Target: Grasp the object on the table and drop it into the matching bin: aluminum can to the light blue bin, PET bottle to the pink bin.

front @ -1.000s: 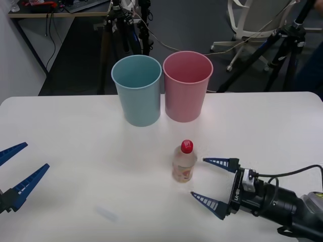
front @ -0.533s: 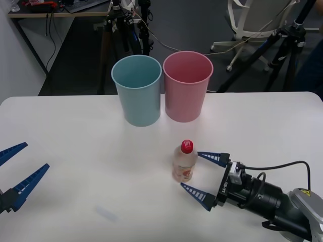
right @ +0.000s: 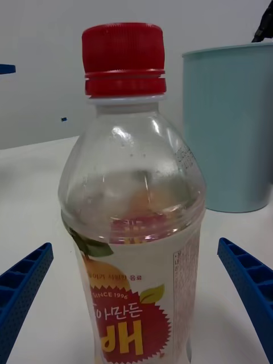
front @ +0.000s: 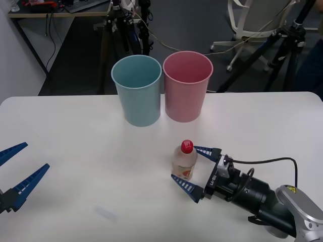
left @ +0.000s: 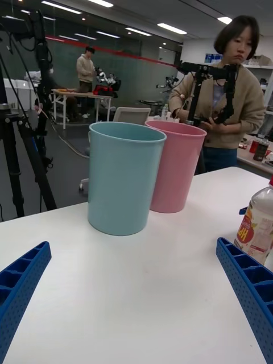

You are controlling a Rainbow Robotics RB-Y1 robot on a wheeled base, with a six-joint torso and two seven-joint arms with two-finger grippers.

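Front view: the right gripper (front: 193,169) has its fingers spread around the upright bottle (front: 184,161), not yet pinching. The bottle looks light, smooth and tippy, so grip the labelled body. The left gripper (front: 20,169) waits with fingers spread.

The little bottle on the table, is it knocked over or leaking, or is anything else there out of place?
Nothing stands out. The PET bottle stands upright and capped on the table, between the open fingers of the right gripper. The pink bin and light blue bin stand upright behind it.
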